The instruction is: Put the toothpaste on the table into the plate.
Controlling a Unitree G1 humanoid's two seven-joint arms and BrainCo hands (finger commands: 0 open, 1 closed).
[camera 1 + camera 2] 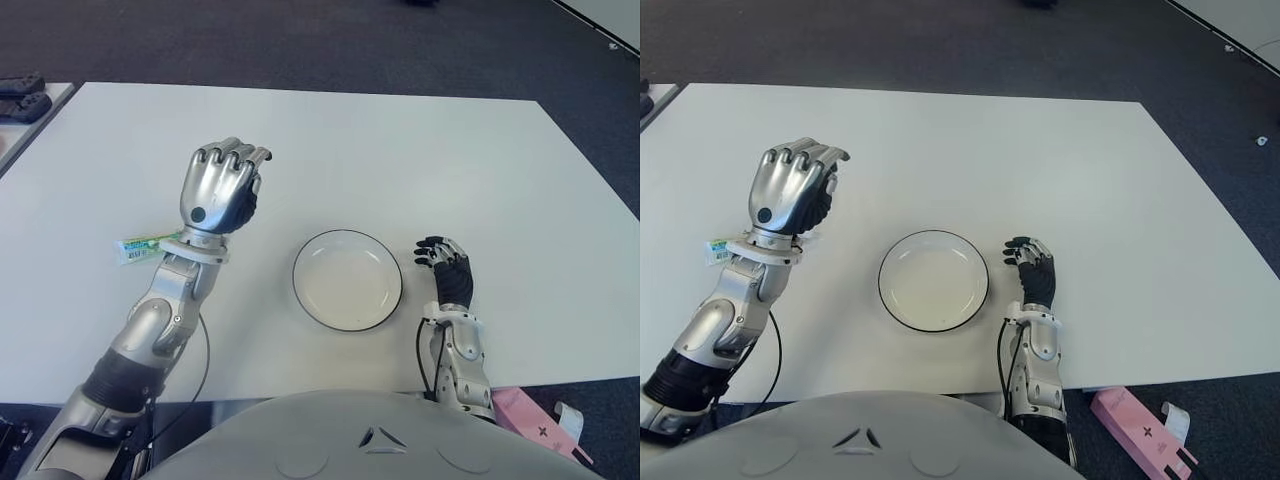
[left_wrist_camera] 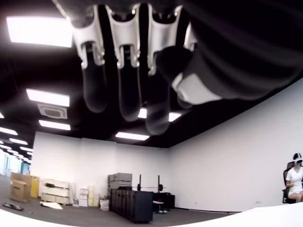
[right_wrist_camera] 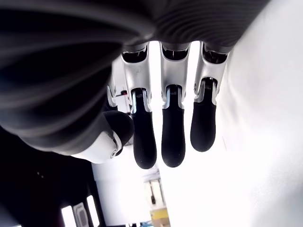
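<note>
The left hand (image 1: 222, 188) hung raised and empty, fingers loosely curled, above the toothpaste (image 1: 148, 246); plate (image 1: 347, 279) sat at three o'clock, right hand (image 1: 447, 268) relaxed beyond it.

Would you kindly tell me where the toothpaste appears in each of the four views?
Left eye view: toothpaste lies on the table, partly hidden behind the raised left hand's wrist.
Right eye view: only its end shows, left of that wrist.
Left wrist view: not in it.
Right wrist view: not in it.
Shared landmark: the plate, right of the toothpaste in both eye views.

bright even light, glare on table (image 1: 400, 150).
</note>
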